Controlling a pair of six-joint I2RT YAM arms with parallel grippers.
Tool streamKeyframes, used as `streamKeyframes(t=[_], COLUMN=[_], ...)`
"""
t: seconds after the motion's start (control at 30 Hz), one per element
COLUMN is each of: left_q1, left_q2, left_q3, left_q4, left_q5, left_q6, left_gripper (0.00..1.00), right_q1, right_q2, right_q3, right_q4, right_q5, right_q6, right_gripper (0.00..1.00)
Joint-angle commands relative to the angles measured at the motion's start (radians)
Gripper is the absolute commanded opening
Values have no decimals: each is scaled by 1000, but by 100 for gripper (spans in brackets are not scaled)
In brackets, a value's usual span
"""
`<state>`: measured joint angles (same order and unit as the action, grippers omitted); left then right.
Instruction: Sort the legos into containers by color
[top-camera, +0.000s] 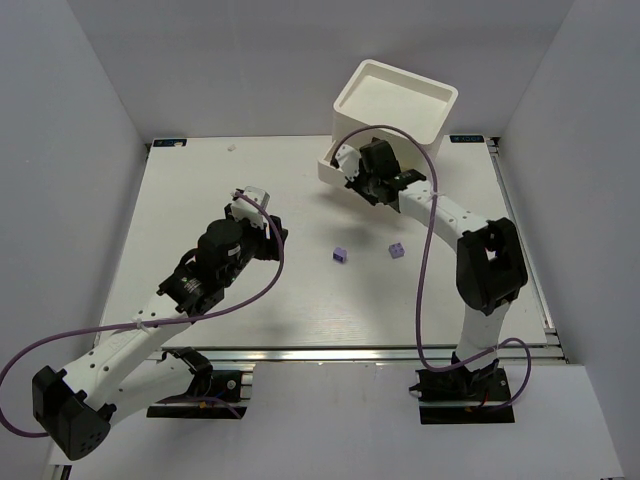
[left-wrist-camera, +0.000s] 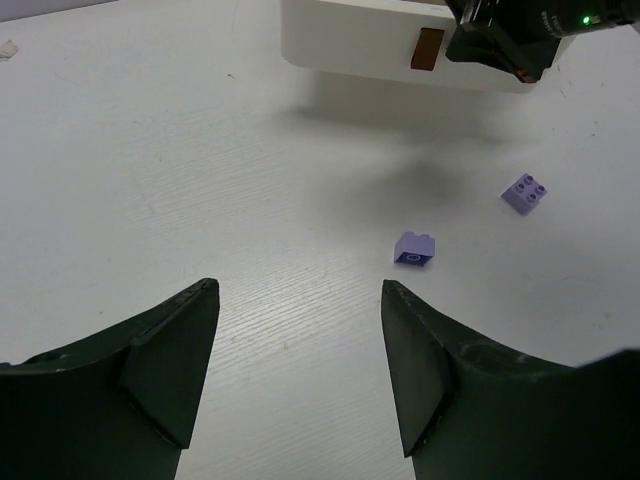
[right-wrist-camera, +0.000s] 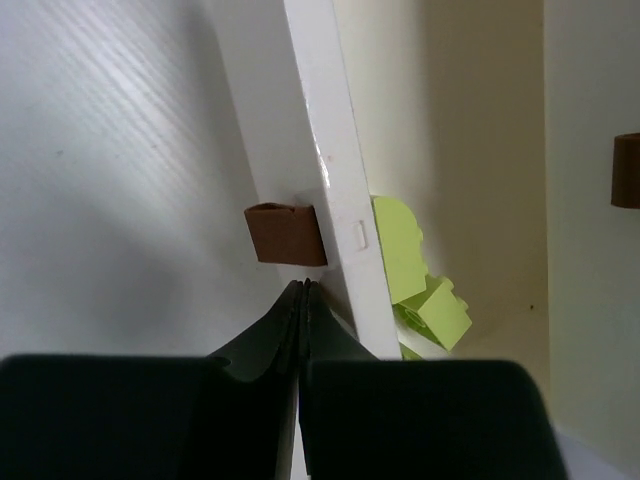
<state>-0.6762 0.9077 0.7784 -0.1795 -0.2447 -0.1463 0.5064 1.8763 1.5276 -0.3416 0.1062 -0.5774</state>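
Only the right wrist view reveals lime plastic bricks (right-wrist-camera: 422, 292) inside the white drawer (right-wrist-camera: 330, 180); right fingers (right-wrist-camera: 262, 348) pressed together, left fingers (left-wrist-camera: 165, 360) spread, both empty.

This is a robotics lab test cell. A white table (top-camera: 200, 200) with a bare metal rail (top-camera: 330, 352) along its near edge is boxed in by plain pale walls (top-camera: 60, 150) on its left, right and far sides. Two robot arms (top-camera: 215, 255) stand on black plates (top-camera: 465, 395) at the table's near edge, and purple cables (top-camera: 423, 300) loop loose above it. Small blue tags (top-camera: 168, 143) mark the table's far corners. The props on the table are a white plastic drawer box (top-camera: 395, 100) at its far edge and two purple toy bricks (top-camera: 340, 255) near its middle.
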Motion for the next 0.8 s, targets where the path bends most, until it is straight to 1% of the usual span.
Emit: streamKeyframes(t=[0.0, 0.17, 0.23, 0.33, 0.37, 0.43, 0.53, 0.57, 0.6, 0.7, 0.77], left_q1=[-2, -2, -2, -2, -2, -2, -2, -2, -2, -2, -2], left_q2=[-18, -15, -16, -18, -20, -20, -20, -17, -18, -18, -20], left_q3=[-4, -4, -5, -11, -13, -14, -18, -19, -22, -24, -27], left_q4=[3, 6, 8, 15, 15, 20, 21, 21, 25, 32, 40], left_q5=[10, 13, 16, 24, 28, 31, 33, 32, 35, 42, 67], left_q6=[1, 4, 4, 7, 8, 10, 11, 13, 13, 16, 19], left_gripper=[76, 76, 77, 77, 77, 77, 77, 77, 77, 77, 77], right_q1=[-5, -8, -11, -11, -12, -16, -14, -11, -11, -12, -20], right_q2=[-2, 24, 40, 60, 67, 104, 159, 167, 179, 201, 208], right_q3=[-37, -40, -37, 8, 28, 97, 156, 163, 163, 164, 169], right_q4=[231, 288, 293, 244, 196, 164, 191, 211, 261, 328, 329], right_q5=[292, 352, 349, 258, 190, 161, 222, 278, 306, 378, 420], right_q6=[-9, -50, -67, -65, -59, -55, -64, -64, -71, -81, -90], right_gripper=[0, 0, 0, 0, 0, 0, 0, 0, 0, 0, 0])
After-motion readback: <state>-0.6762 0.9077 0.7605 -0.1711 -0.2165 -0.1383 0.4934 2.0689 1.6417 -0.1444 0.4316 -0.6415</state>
